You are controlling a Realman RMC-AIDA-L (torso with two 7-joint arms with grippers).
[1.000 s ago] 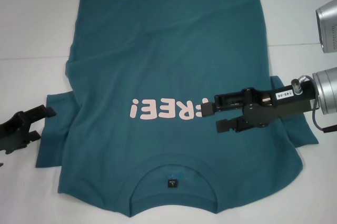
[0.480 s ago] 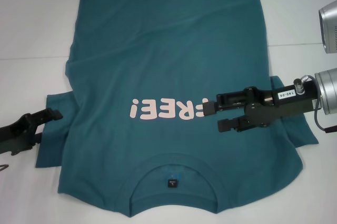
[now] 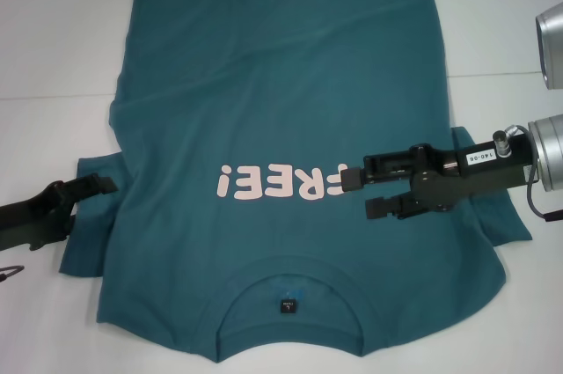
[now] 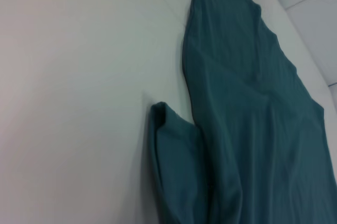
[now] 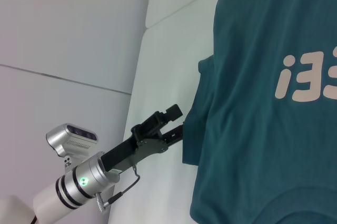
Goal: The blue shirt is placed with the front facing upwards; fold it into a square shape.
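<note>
While the blue shirt (image 3: 281, 145) lies spread flat on the white tabletop (image 3: 53, 40), it fills most of the head view from the upper edge down to the bottom, front side up. Its pale pink "FREE!" print (image 3: 277, 182) sits upside down just below the middle of the frame, and the ribbed collar (image 3: 288, 290) with a small dark neck label (image 3: 288, 305) lies at the bottom centre. One short sleeve (image 3: 88, 216) sticks out at the left edge of the shirt, and the other (image 3: 506, 211) at the right.

At the lower left of the head view the left pincer (image 3: 97, 194) reaches in from the frame edge, its black fingers spread, with the tips at the outer edge of the left sleeve; whether they touch the cloth cannot be told. The right wrist view shows the same pincer (image 5: 176, 121) at the sleeve's edge in its lower left part, fingers apart.

At the centre right of the head view the right pincer (image 3: 358, 194) hovers over the shirt's chest, beside the first letter of the print, its two fingers spread, one above the other in the frame, pinching nothing.

The left wrist view shows only the sleeve (image 4: 176, 166) and the shirt's side edge on the tabletop.
</note>
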